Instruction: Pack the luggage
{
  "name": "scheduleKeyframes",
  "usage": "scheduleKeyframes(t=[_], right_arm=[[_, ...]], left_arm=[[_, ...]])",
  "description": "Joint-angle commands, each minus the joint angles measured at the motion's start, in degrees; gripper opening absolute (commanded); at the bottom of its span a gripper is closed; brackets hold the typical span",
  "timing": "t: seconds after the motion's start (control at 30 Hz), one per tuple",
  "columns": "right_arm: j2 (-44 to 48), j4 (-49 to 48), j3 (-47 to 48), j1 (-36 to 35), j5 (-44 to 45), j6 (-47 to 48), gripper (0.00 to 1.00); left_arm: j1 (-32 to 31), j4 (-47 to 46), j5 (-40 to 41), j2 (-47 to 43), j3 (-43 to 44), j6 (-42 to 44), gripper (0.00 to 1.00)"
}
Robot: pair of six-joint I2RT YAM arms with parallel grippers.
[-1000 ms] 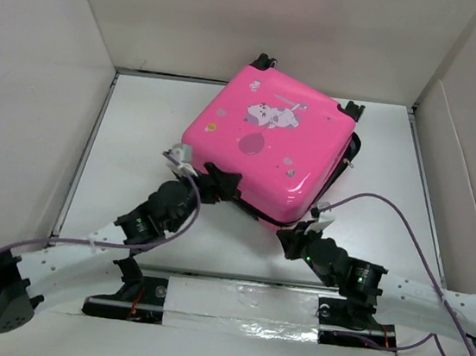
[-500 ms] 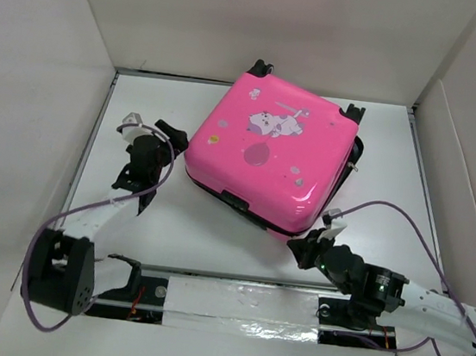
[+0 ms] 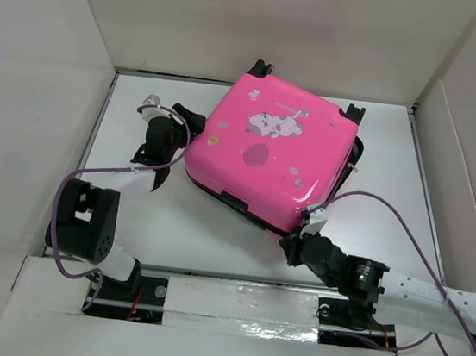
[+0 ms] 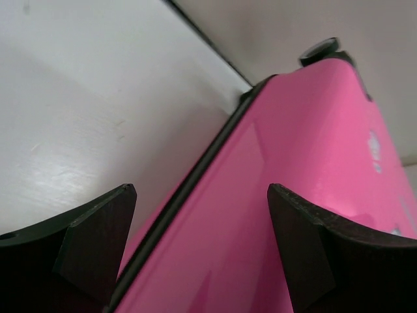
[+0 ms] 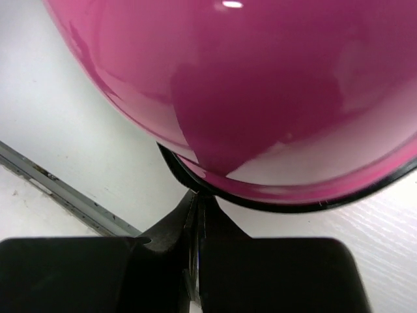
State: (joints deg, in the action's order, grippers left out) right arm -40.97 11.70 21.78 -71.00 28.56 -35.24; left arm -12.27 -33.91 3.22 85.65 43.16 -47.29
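Note the luggage (image 3: 267,151), lid down, toward 12 o'clock on the table (image 3: 205,230), with left gripper (image 3: 191,124) newly swung from its 6 to its 9 o'clock side, fingers wide, and right gripper (image 3: 293,244) pinched shut at 5 o'clock: presumably bracing for closure.

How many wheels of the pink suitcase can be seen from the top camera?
2. Both are on the far edge of the suitcase: one wheel at its far-left corner, one wheel at its far-right corner. More may be hidden underneath.
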Motion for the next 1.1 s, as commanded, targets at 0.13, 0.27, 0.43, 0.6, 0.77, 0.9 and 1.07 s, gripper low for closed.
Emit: scheduleKeyframes(t=[0.13,0.27,0.43,0.6,0.77,0.9,1.07], right_arm=[[-17.4,-18.8,9.8,-1.5,-8.4,5.0,0.00],[-26.5,-24.7,15.3,-1.5,-10.4,7.0,0.00],[-35.0,-25.1,23.7,-1.5,-13.3,8.4,0.00],[-35.6,-29.5,24.2,-1.5,-13.7,8.3,0.00],[-44.4,-30.7,30.9,-2.0,-16.3,9.6,0.00],[-51.2,-38.2,33.5,-2.0,-13.5,12.4,0.00],[-48.5,-36.0,35.6,-2.0,-13.9,14.3,0.00]], left_arm=[[-7.5,-9.2,-9.6,-0.5,-6.1,-2.6,0.79],[-9.6,-10.6,-10.1,-2.8,-8.8,-3.4,0.79],[-10.7,-11.5,-12.1,-4.8,-10.5,-4.0,0.78],[-10.7,-10.0,-11.0,-6.5,-11.3,-2.6,0.78],[-11.8,-11.5,-12.4,-5.8,-11.3,-3.5,0.78],[-12.4,-8.6,-9.7,-8.3,-10.7,-1.5,0.77],[-12.4,-2.3,-9.8,-12.3,-7.1,3.2,0.78]])
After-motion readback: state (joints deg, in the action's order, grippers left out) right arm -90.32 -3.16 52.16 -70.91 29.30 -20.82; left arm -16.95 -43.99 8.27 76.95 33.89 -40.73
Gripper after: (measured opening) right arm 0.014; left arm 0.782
